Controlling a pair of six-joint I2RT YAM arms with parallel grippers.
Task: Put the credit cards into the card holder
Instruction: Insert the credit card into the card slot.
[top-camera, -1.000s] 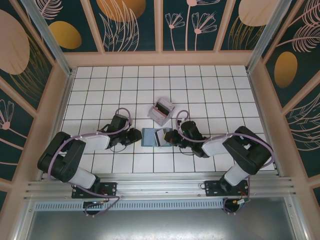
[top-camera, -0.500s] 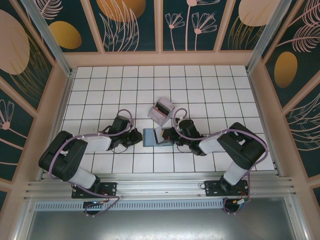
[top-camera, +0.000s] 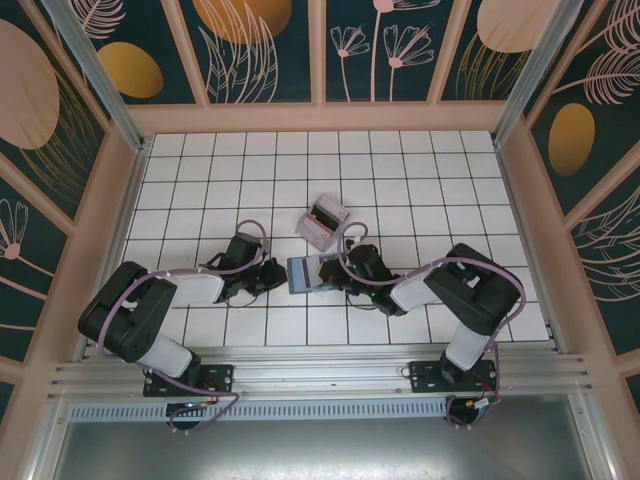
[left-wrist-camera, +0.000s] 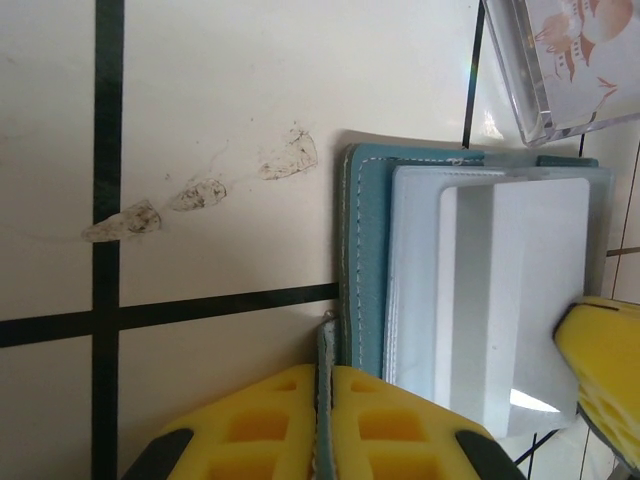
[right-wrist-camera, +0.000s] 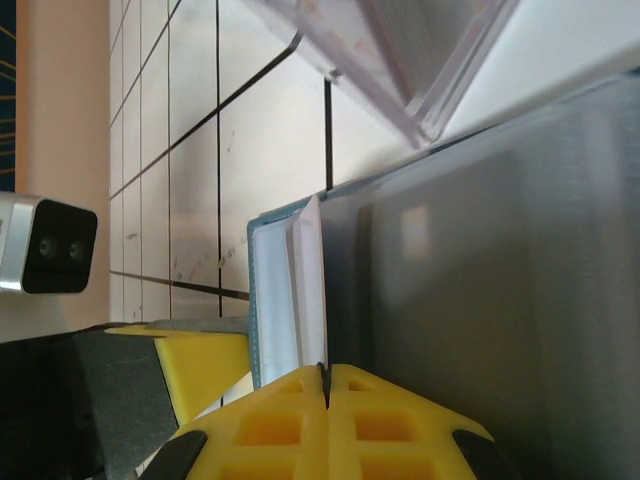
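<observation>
From above, the right gripper (top-camera: 326, 272) covers the wallet's (top-camera: 300, 272) right half. The left wrist view cuts off the box (left-wrist-camera: 560, 60) at its top right corner, and a yellow finger (left-wrist-camera: 605, 350) hides part of the card's right edge. In the right wrist view the wallet is blurred.
</observation>
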